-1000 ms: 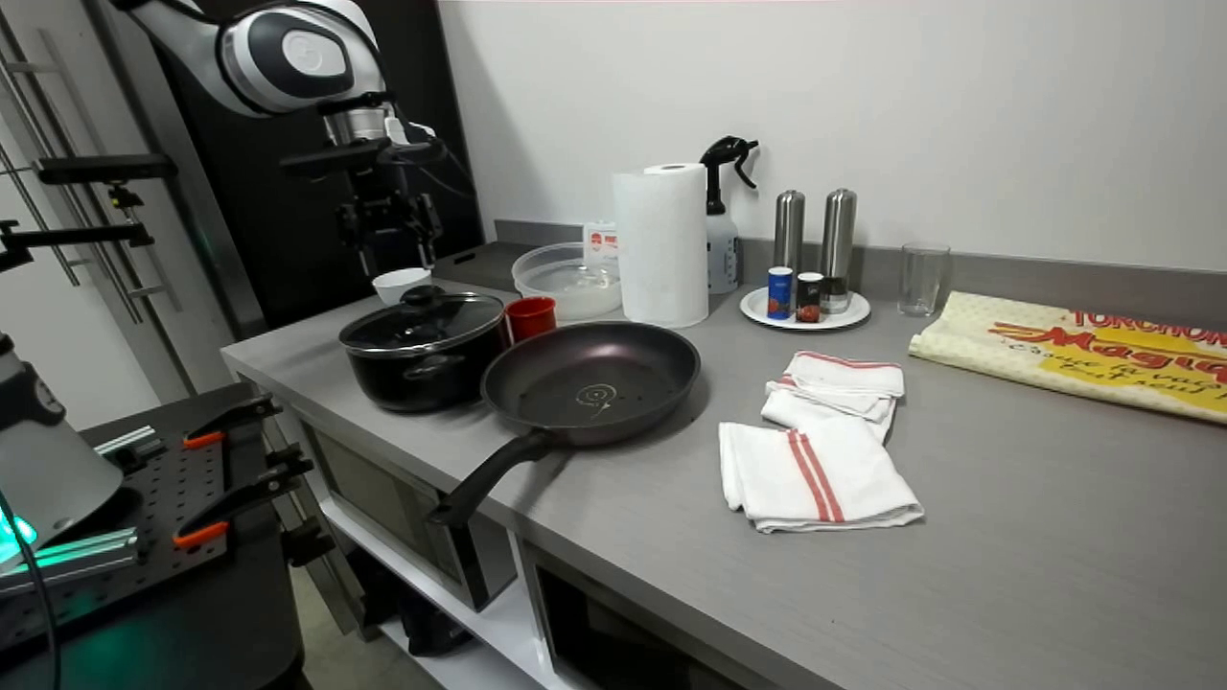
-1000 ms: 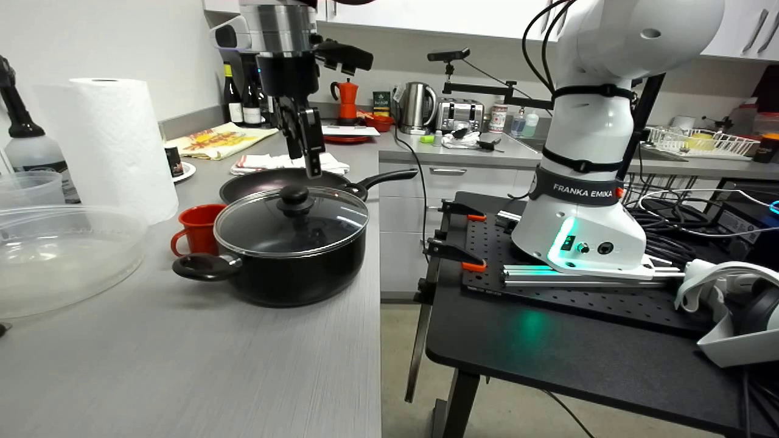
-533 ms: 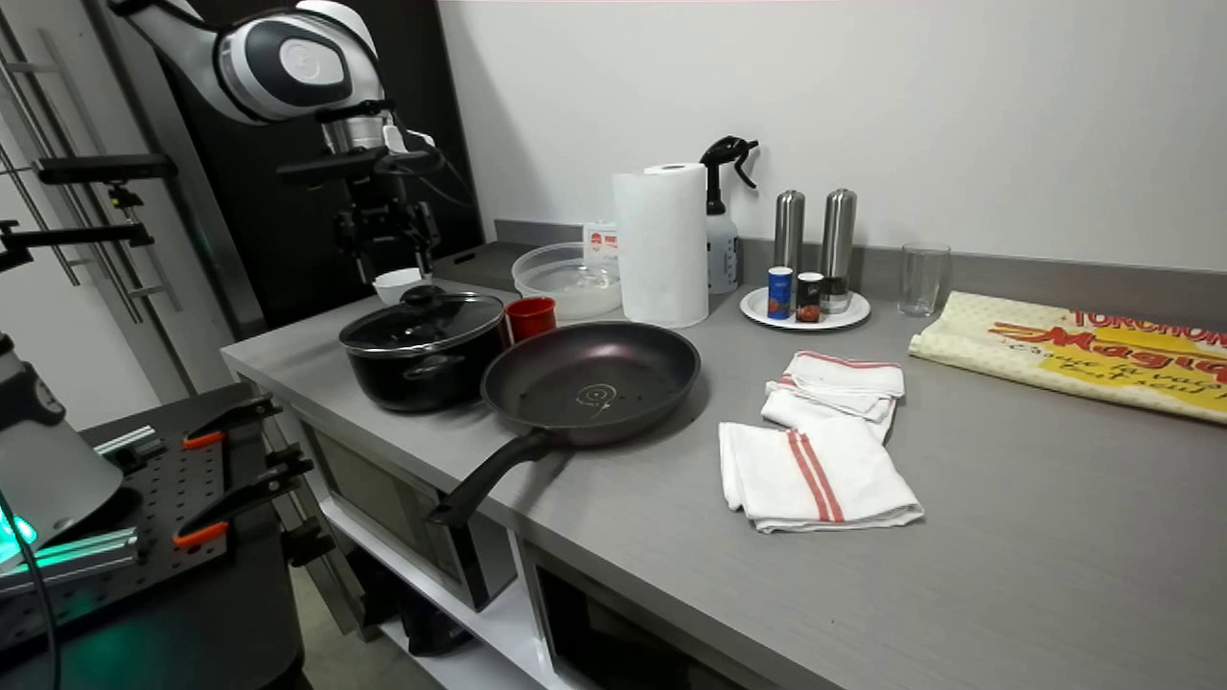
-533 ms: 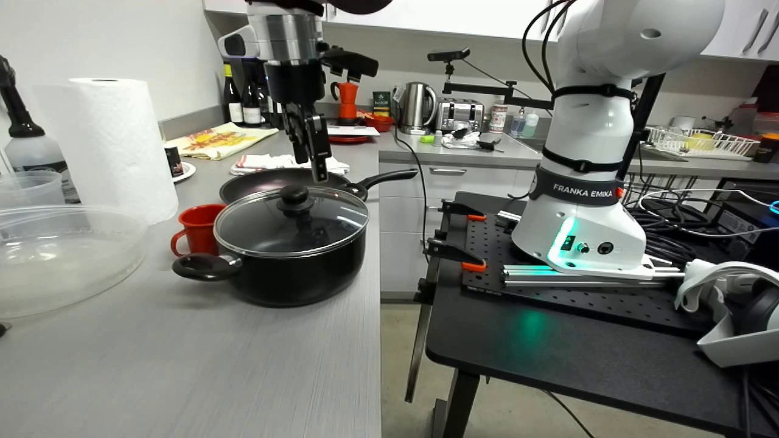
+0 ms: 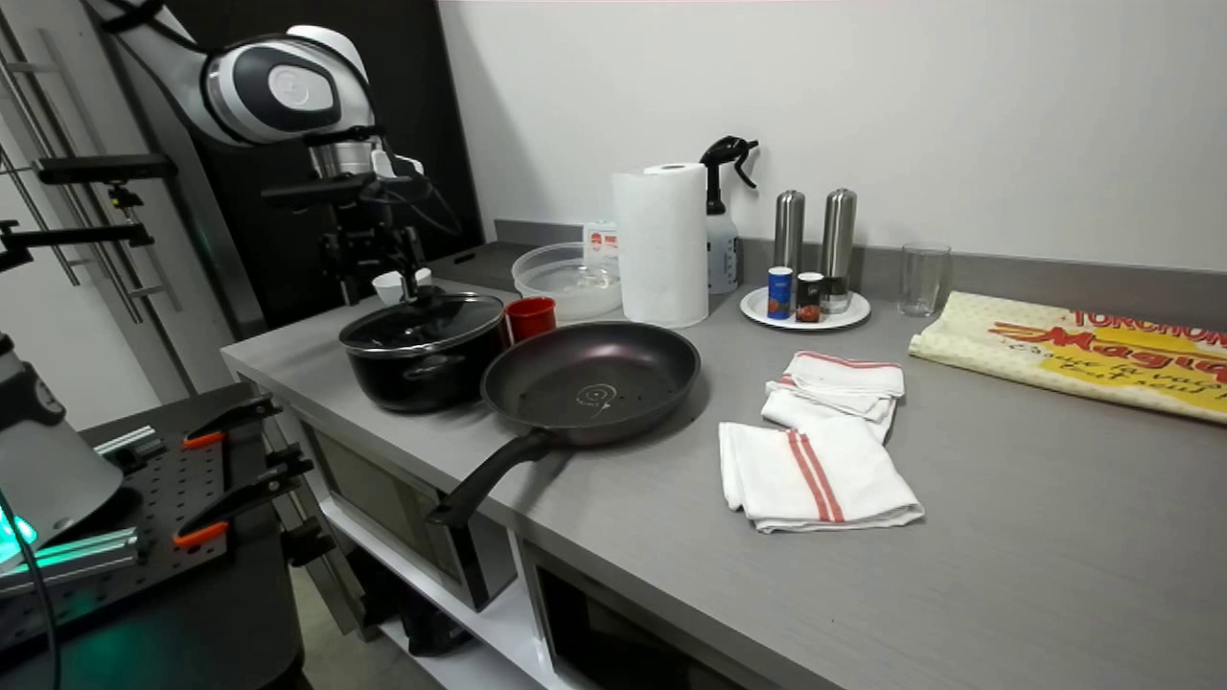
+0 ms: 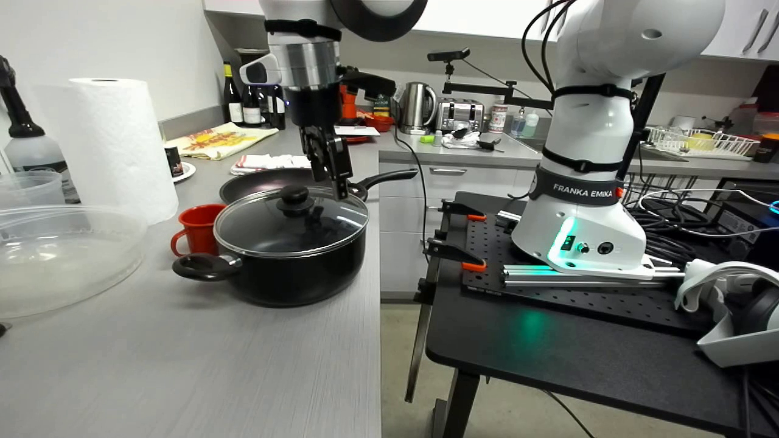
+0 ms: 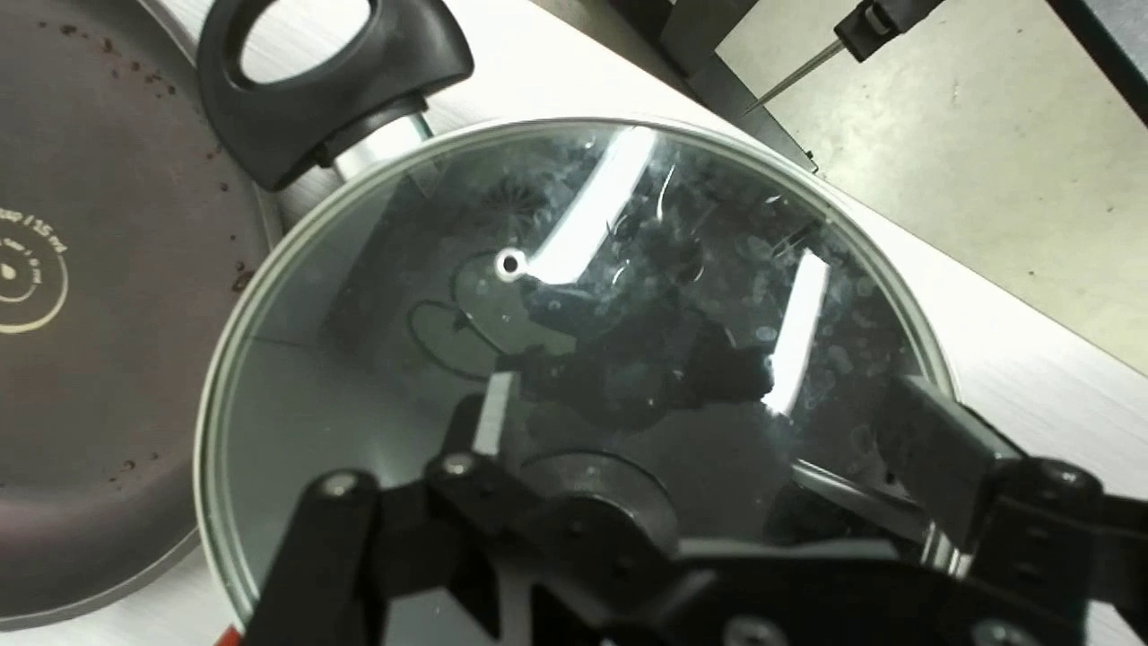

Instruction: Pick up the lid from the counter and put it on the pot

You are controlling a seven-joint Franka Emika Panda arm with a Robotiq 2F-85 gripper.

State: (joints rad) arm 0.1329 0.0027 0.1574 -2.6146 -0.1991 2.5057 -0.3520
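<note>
We see a clear, round glass lid [image 6: 291, 221] on the black pot [image 6: 298, 280]. Both lie beneath our wide-spread pincer [image 7: 708, 408].

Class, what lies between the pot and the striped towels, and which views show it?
The frying pan lies between the pot and the striped towels in both exterior views.

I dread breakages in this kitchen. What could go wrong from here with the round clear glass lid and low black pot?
The open black gripper hangs over the clear glass lid; pressing beside its small dark knob might crack the lid. The low black pot stands near the edge of the grey countertop, so a sideways shove could send it off. The red mug beside the pot may get knocked.
</note>
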